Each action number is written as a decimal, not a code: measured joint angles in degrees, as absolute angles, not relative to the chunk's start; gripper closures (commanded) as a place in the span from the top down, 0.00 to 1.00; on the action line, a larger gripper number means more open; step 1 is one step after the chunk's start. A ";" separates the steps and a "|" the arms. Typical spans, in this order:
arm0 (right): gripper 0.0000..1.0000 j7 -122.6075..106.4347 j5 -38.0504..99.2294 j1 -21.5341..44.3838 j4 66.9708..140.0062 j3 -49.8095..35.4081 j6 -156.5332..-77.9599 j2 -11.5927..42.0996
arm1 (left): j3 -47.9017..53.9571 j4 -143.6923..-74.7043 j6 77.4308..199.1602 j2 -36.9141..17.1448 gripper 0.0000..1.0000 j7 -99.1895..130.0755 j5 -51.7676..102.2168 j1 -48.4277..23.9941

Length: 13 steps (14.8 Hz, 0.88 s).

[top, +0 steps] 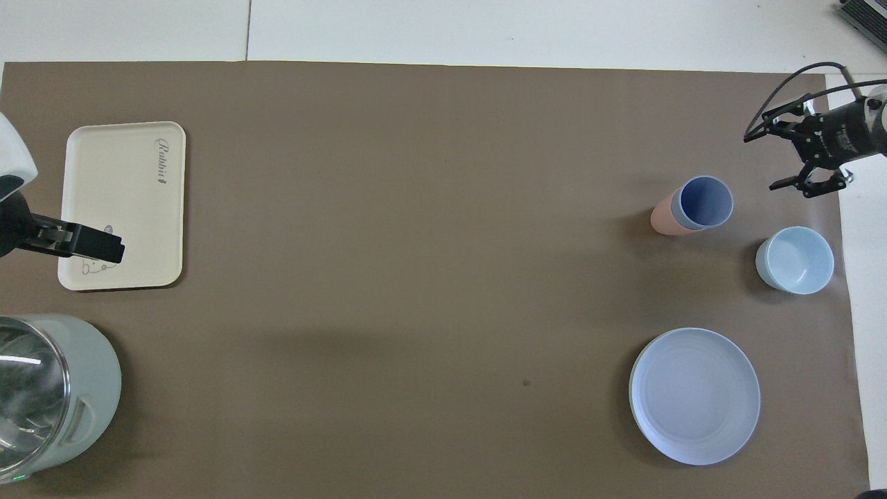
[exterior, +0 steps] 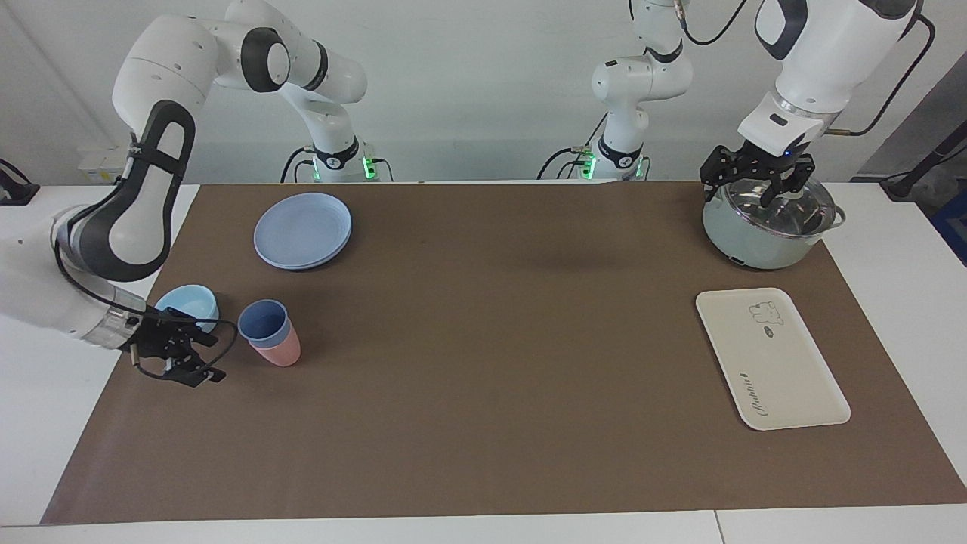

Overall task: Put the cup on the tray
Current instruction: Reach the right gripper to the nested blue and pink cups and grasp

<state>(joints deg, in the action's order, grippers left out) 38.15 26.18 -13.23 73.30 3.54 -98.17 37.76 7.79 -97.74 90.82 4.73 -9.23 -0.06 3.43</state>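
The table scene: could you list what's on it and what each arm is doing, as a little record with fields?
cup: blue cup nested in a pink cup, at the right arm's end of the table
tray: bare, at the left arm's end
bowl: beside the cups
plate: nearer to the robots than the cups
pot: lidded, nearer to the robots than the tray
right gripper: open, low beside the cups, touching nothing
left gripper: open, high over the tray's edge

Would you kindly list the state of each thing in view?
cup: upright, nested in the pink tumbler
tray: flat, nothing on it
bowl: upright
plate: flat
pot: lid on
right claw: open, beside the cup
left claw: high over the tray's edge
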 measured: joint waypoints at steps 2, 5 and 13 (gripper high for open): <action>0.92 38.43 28.21 -13.57 73.31 3.55 -97.62 39.04 | 8.14 -99.21 91.57 5.45 1.00 -9.23 -0.06 3.18; 0.92 40.48 28.57 -13.92 74.35 3.53 -96.48 39.39 | 8.38 -100.39 92.17 6.20 1.00 -9.23 -0.06 2.96; 0.92 43.51 34.75 -13.95 80.06 3.38 -96.51 39.64 | 8.38 -101.31 92.63 6.83 1.00 -9.23 -0.06 2.77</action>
